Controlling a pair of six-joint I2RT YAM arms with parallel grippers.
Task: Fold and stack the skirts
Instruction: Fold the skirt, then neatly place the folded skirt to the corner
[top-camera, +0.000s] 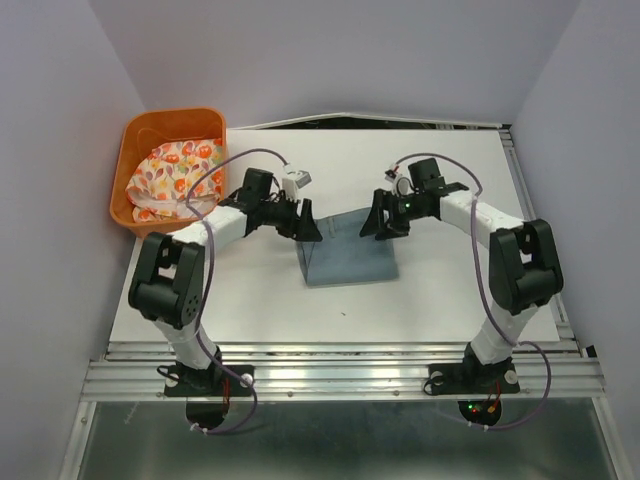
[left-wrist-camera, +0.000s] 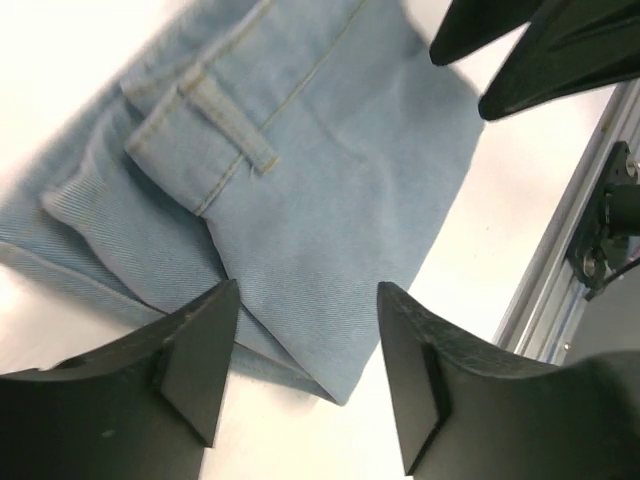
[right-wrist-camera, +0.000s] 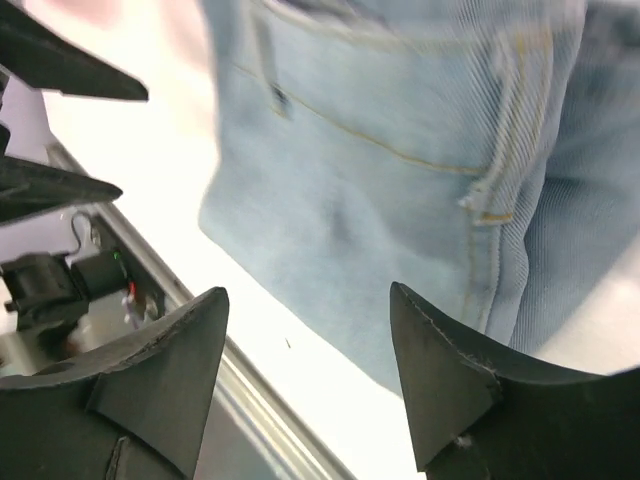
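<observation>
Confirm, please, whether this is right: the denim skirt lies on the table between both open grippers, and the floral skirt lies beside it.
Not quite: the floral skirt lies in the orange basket, as the top external view shows. The rest holds.

Two skirts (top-camera: 350, 260) (top-camera: 175, 175), one basket (top-camera: 122, 190), two grippers (top-camera: 308, 228) (top-camera: 380, 225).

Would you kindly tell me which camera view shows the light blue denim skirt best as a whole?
The top external view: it alone takes in nearly the whole folded denim skirt. The left wrist view shows only a close stretch with a belt loop; the right wrist view, a blurred patch of it.
</observation>
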